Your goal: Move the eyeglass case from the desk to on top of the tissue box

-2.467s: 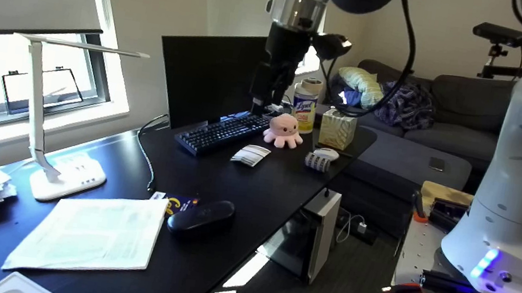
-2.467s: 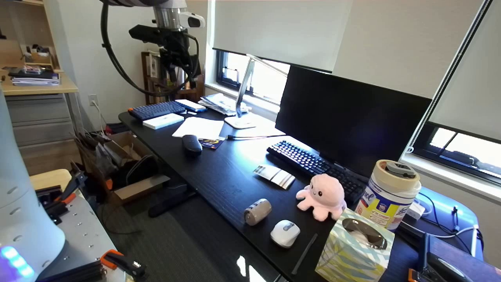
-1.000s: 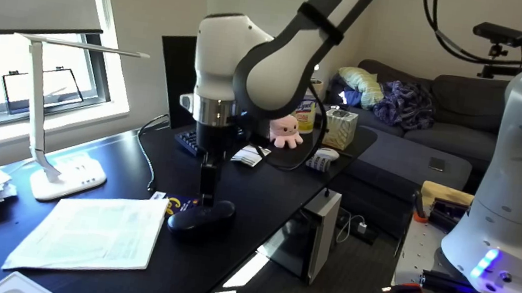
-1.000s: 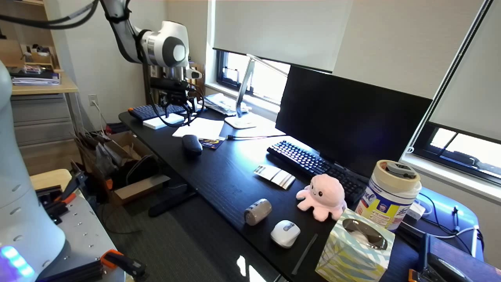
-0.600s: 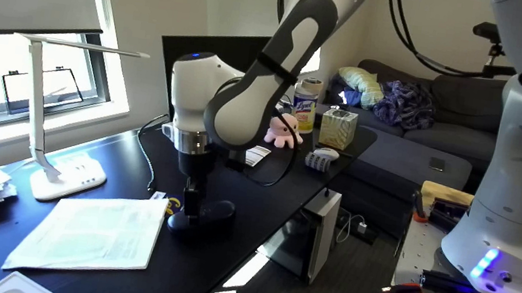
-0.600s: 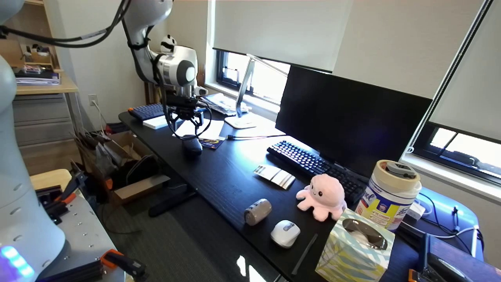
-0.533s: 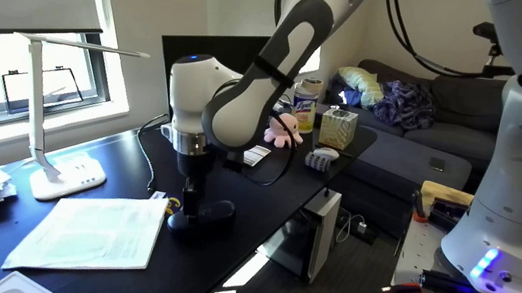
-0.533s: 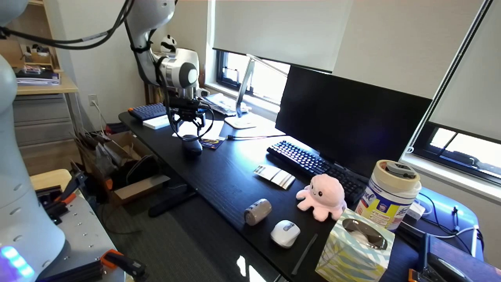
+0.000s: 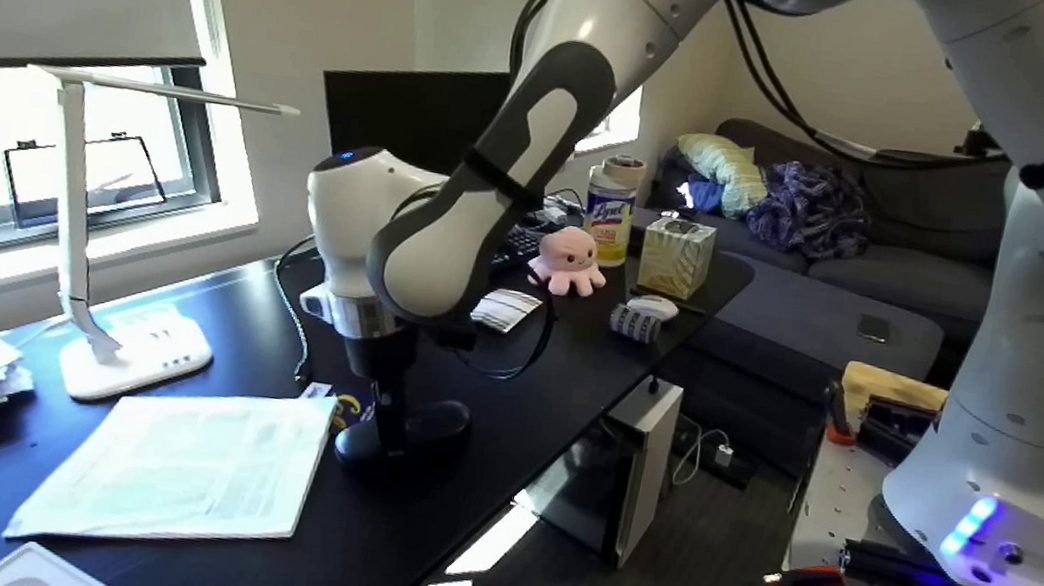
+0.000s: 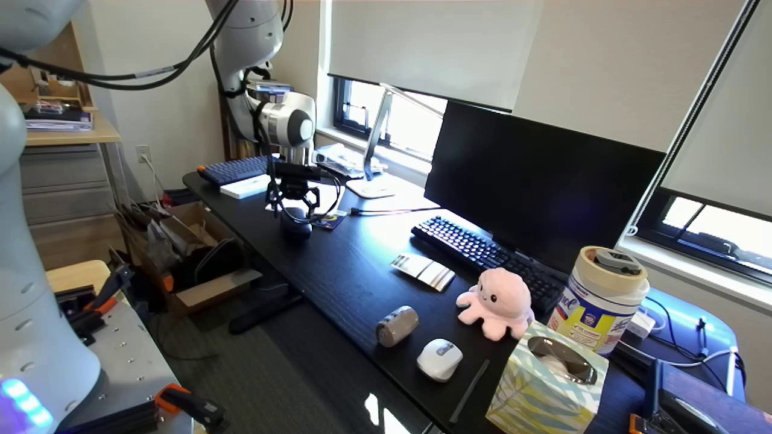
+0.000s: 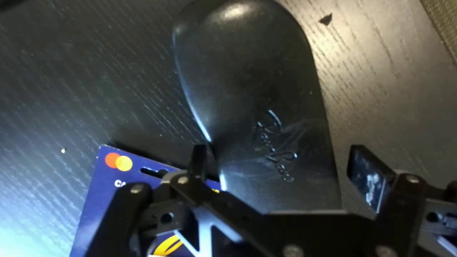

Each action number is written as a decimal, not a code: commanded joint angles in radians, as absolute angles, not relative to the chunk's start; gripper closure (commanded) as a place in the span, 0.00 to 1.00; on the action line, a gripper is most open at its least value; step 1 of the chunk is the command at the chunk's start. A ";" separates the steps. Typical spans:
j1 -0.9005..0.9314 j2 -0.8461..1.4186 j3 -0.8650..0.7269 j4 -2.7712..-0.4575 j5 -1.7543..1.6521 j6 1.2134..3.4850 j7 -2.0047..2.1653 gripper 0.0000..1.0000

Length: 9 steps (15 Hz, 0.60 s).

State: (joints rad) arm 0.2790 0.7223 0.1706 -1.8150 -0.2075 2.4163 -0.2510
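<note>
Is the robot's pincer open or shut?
Open. In the wrist view, the pincer has its fingers apart on either side of the eyeglass case, and desk shows between the case and one finger.

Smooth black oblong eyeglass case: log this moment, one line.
eyeglass case: on black woodgrain desk; black two-fingered pincer: open, astride it; patterned cardboard tissue box: awaiting case
</note>
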 commanded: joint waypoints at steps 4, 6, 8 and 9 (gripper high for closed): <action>0.263 0.786 0.187 -1.696 -0.248 2.283 -0.381 0.26; 0.264 0.797 0.185 -1.678 -0.250 2.270 -0.399 0.40; 0.263 0.805 0.187 -1.666 -0.248 2.256 -0.414 0.49; 0.262 0.808 0.189 -1.663 -0.246 2.251 -0.422 0.49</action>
State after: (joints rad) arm 0.2785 0.7801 0.1719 -1.7008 -0.2255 2.2848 -0.3831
